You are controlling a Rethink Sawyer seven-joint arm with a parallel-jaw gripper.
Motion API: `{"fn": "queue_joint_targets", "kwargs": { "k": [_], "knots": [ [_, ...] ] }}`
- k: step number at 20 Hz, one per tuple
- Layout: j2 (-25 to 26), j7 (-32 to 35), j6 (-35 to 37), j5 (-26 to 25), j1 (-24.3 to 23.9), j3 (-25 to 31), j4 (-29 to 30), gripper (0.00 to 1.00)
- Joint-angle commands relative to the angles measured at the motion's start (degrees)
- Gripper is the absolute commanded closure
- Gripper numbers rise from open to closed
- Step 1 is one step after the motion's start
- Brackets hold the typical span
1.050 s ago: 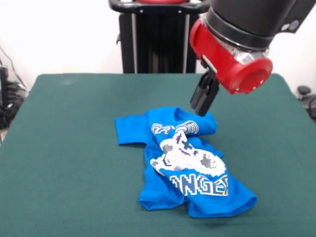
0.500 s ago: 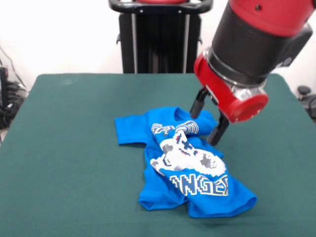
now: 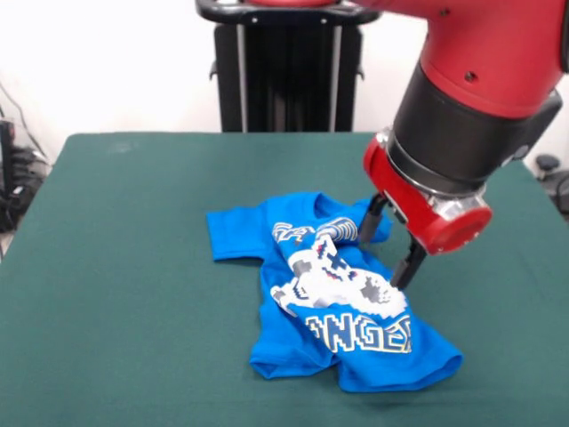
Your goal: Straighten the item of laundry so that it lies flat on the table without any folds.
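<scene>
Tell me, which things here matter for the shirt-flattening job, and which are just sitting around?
Part of the job:
- shirt, blue, crumpled with folds
- table, green
- end effector, open, well above the shirt

Just around:
- black stand behind the table
- cables at the picture's left edge

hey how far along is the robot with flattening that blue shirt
Nothing looks done: the shirt lies crumpled on the table, its upper part folded over so the print is bunched, with only one sleeve spread out. In hand: the gripper is open, still well above the shirt, on its way down. Left to do: grasp, pull the fold open, and smooth the body flat.
</scene>
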Motion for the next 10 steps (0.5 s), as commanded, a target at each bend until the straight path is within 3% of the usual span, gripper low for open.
{"fn": "queue_joint_targets", "kwargs": {
  "k": [1,10],
  "knots": [
    [2.14,-4.4,-3.43,3.48,1.98,4.18,8.11,0.0],
    [-0.54,-9.41,-1.98,6.71,1.56,4.37,12.82,0.0]
  ]
}}
